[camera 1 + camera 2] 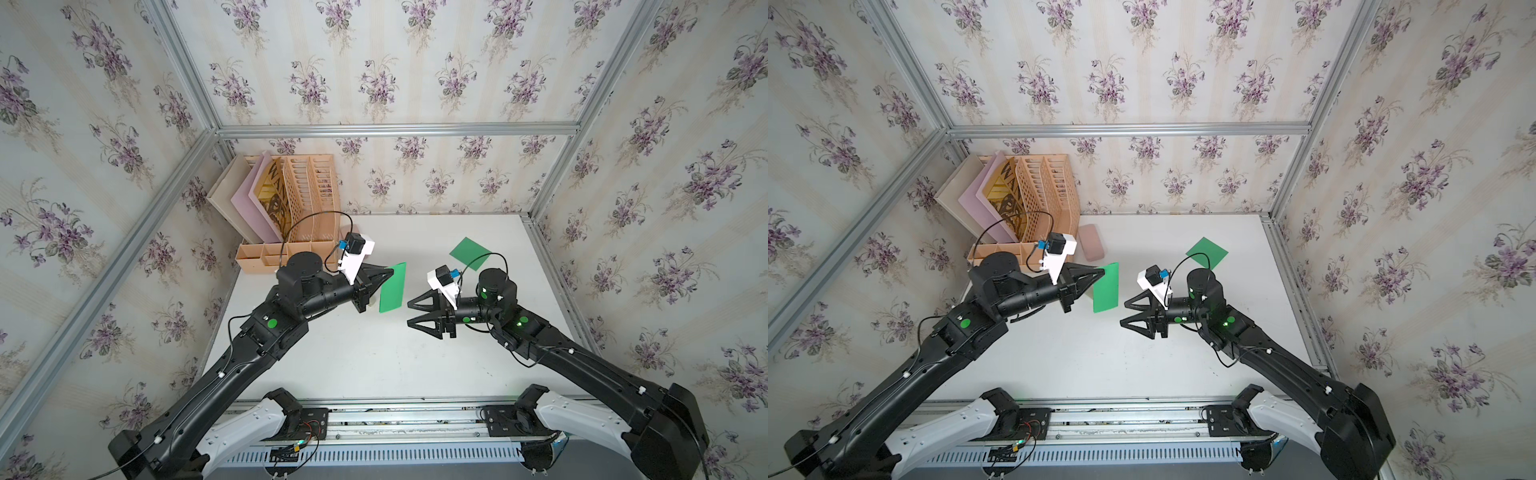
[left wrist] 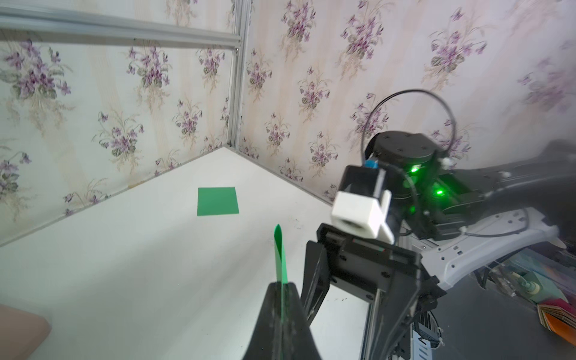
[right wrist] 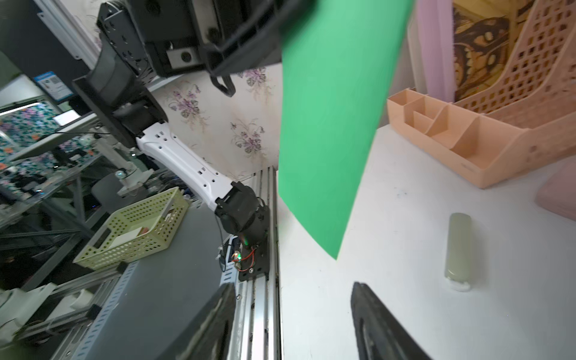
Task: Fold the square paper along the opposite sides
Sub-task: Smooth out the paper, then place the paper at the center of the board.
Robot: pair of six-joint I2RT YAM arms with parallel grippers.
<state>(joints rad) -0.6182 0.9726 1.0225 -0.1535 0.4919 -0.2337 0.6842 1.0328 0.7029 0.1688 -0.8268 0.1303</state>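
My left gripper is shut on one edge of a green paper and holds it upright above the table's middle. Edge-on in the left wrist view, this paper shows two layers lying close together. It fills the middle of the right wrist view. My right gripper stands open a short way to the right of the paper, with nothing between its fingers. A second green square paper lies flat at the back right.
A peach file organizer with boards stands at the back left corner. A pink block lies beside it. A pale green tube lies on the white table. Metal frame rails border the table.
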